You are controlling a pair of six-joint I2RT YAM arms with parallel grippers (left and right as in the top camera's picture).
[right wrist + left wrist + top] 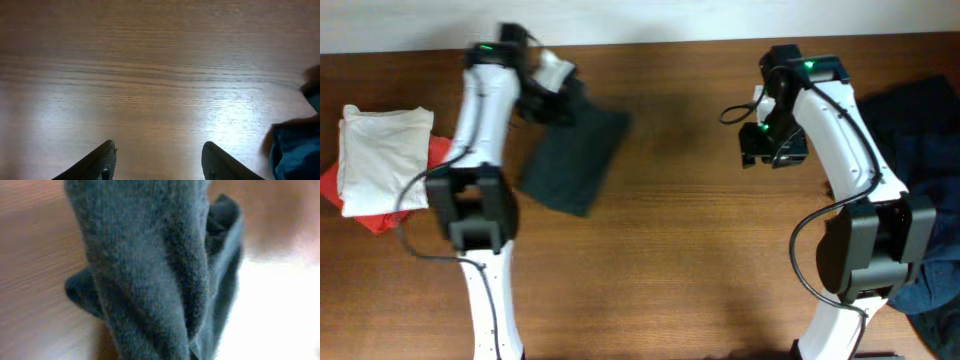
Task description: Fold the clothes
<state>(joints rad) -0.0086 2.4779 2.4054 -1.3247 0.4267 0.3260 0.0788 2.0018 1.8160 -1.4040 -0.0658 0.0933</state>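
No legible text, label or number anywhere.

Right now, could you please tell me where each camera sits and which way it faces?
Overhead: fixed above the table, facing straight down; left arm and right arm show, with left gripper and right gripper.
Left wrist: on the left arm, facing the dark garment close up; no fingers show.
Right wrist: on the right arm, facing down at bare wood; both its fingertips show, apart.
Shared: overhead and left wrist both show the dark garment; overhead and right wrist, the navy pile.
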